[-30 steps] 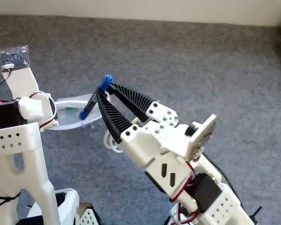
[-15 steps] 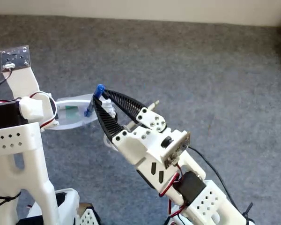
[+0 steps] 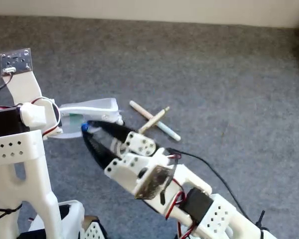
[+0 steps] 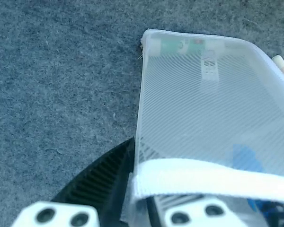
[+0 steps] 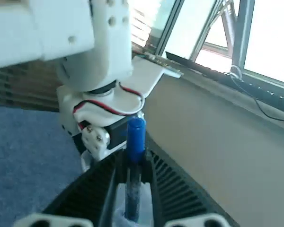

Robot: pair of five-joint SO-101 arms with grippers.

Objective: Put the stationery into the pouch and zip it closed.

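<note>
The right claw (image 5: pixel 132 163) is pinching a blue pen (image 5: pixel 135 135) between its two black ribbed fingers, and the pen's end stands up past the fingertips. From above, this claw (image 3: pixel 88 132) is held well above the grey carpet (image 3: pixel 229 74). Its tips are right at the near edge of the pouch (image 3: pixel 92 110), and the pen's blue end (image 3: pixel 83 128) shows just at those tips. Whether the pen is inside the opening cannot be told. The left arm (image 5: pixel 92 71) stands close beyond the right claw's tips. The left claw (image 4: pixel 132 182) is clamped on the pouch (image 4: pixel 203 109) at its white zip band, with one black finger outside the mesh wall and the other seen through it. Ahead of this claw the translucent pouch stretches away over the carpet. A blue shape (image 4: pixel 246 158) shows dimly through the mesh near the band, and a green item (image 4: pixel 170 46) and a white item (image 4: pixel 208 68) sit at the far end. Out to the side of the right claw, away from the pouch, two pencils (image 3: pixel 150 119) lie crossed on the carpet, apart from both claws.
</note>
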